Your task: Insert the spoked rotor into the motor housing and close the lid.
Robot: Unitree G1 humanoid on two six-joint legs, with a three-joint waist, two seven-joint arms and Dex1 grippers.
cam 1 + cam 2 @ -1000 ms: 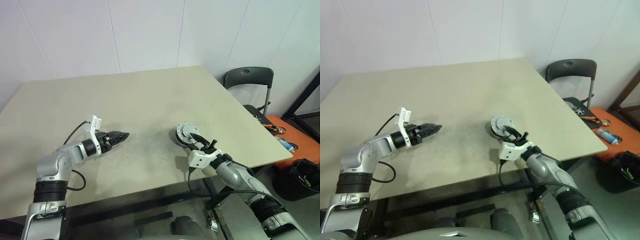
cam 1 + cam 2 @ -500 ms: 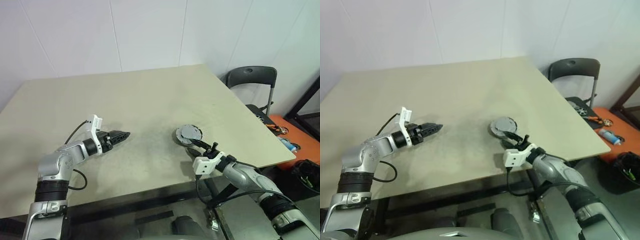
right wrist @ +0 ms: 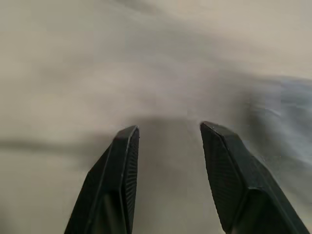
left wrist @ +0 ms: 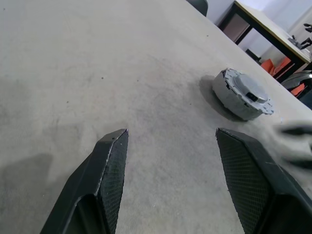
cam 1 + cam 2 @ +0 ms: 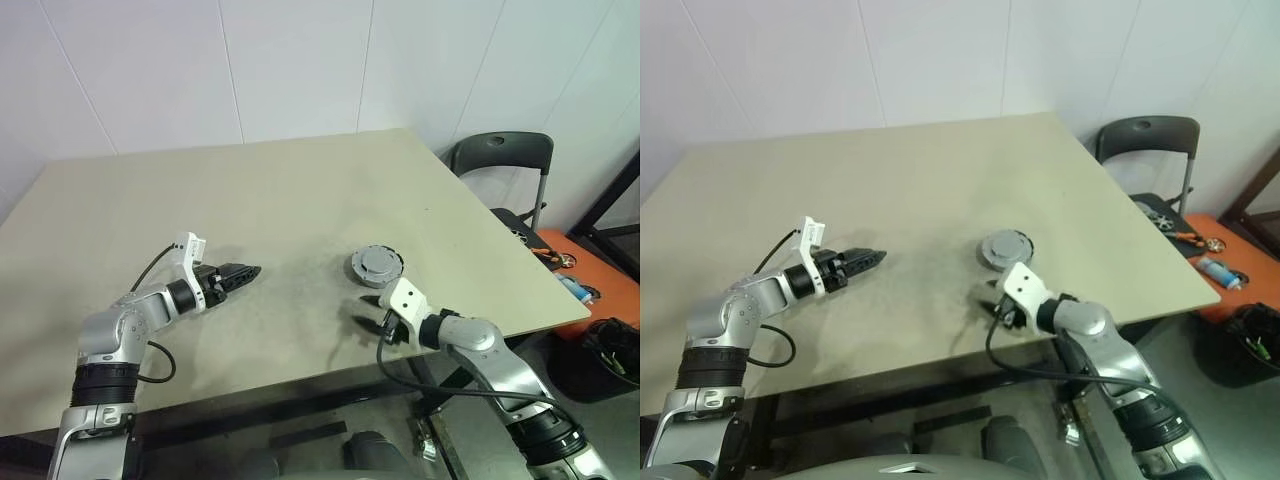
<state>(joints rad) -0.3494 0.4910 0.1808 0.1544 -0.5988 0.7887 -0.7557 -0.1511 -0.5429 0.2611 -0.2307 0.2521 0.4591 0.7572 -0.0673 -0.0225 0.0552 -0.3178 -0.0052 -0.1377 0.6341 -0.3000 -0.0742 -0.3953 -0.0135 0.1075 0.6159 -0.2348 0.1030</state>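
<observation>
Withdrawn from the lid point(image 5: 377, 263), the right tool point(image 5: 372, 315) now hangs half-open and empty at lower centre; the left tool point(image 5: 245, 271) waits open, empty. Lid seems seated on the motor housing point(image 4: 229, 95); next, confirm closure.

A beige table point(image 5: 250, 200) is lying under both grippers. A dark chair point(image 5: 497, 160) is standing beyond the right gripper, an orange case point(image 5: 590, 280) sitting beside it.

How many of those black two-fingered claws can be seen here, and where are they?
2. The left gripper hovers over the table's left half, open and empty. The right gripper is near the front edge, just in front of the closed motor housing, also open.
</observation>
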